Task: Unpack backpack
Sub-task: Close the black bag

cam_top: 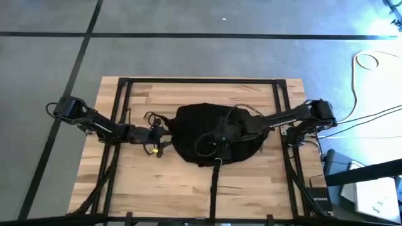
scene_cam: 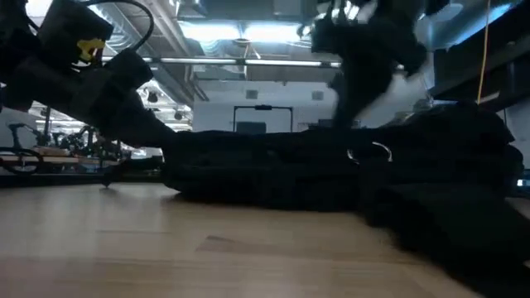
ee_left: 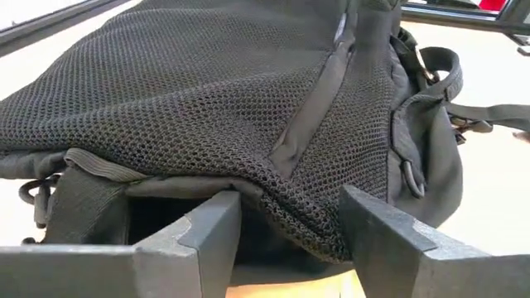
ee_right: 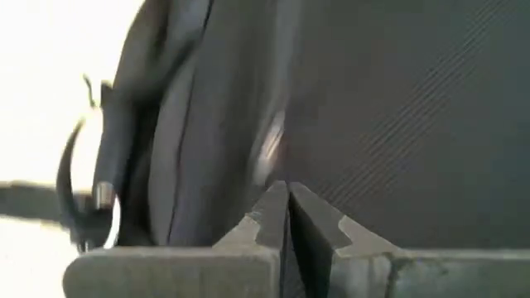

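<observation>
Left tool (ee_left: 290, 240) jaws wide, mesh edge of the backpack (ee_left: 207, 91) sitting right between them, bag flat mid-desk (cam_top: 125, 182). Right tool (ee_right: 287, 217) pinched narrow against the fabric on top; can't tell if it holds anything. I'd clamp left on the mesh hem to anchor, then let right work the opening. Left wrist view shows the hem and straps beyond; high view only a black mass.

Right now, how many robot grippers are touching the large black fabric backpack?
2. The left gripper is open at the mesh-backed edge of the large black fabric backpack on its left side; the right gripper is shut and pressed on the backpack's top, right of centre.
</observation>
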Motion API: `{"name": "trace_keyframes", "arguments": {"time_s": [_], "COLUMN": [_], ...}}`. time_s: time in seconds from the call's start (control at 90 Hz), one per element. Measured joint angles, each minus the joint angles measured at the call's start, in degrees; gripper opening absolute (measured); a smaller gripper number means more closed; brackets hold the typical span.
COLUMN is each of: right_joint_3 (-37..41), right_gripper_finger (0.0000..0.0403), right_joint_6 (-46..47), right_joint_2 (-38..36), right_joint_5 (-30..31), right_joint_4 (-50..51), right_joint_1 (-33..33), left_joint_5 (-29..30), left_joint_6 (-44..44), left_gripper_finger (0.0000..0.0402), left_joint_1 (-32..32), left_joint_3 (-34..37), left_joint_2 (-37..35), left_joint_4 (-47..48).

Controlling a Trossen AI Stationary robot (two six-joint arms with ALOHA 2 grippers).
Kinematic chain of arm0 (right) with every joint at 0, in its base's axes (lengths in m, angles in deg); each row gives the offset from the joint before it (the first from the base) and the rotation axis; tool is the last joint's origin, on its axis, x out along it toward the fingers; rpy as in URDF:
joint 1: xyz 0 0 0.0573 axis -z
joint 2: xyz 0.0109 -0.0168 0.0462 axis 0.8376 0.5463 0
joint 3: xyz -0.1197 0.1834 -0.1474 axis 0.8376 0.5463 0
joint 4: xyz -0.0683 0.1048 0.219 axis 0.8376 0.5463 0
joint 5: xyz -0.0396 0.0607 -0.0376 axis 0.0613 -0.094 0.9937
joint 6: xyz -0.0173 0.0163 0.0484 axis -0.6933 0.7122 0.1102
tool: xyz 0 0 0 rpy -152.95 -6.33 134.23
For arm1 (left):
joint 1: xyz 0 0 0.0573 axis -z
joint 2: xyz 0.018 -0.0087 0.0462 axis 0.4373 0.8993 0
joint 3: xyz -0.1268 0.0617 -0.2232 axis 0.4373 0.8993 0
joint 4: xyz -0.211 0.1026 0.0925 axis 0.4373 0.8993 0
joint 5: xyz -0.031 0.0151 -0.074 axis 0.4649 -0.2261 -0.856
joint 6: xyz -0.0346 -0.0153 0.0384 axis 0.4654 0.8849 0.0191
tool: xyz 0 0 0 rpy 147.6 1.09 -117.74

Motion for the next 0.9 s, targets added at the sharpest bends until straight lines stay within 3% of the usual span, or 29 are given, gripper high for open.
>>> {"name": "trace_keyframes", "arguments": {"time_s": [0.222,0.544,0.778,0.9], "right_joint_3": [1.57,1.42,0.49,-3.13], "right_gripper_finger": [0.0,0.0,0.0,0.0], "right_joint_6": [2.38,-1.55,-5.28,-6.51], "right_joint_2": [3.14,9.87,10.57,7.84], "right_joint_5": [0.52,2.21,4.82,9.06], "right_joint_4": [-2.3,-15.34,-17.72,-10.93], "right_joint_1": [-2.0,-1.79,-1.6,-1.61], "left_joint_5": [0.13,0.18,0.46,0.59], "left_joint_6": [-0.06,0.31,0.25,0.29], "left_gripper_finger": [0.018,0.0176,0.0176,0.0176], "left_joint_1": [0.0,-0.02,-0.07,-0.07], "left_joint_3": [-0.02,-0.04,-0.04,-0.06], "left_joint_2": [0.0,-0.01,0.0,-0.01], "left_joint_4": [0.12,0.23,0.75,1.31]}}
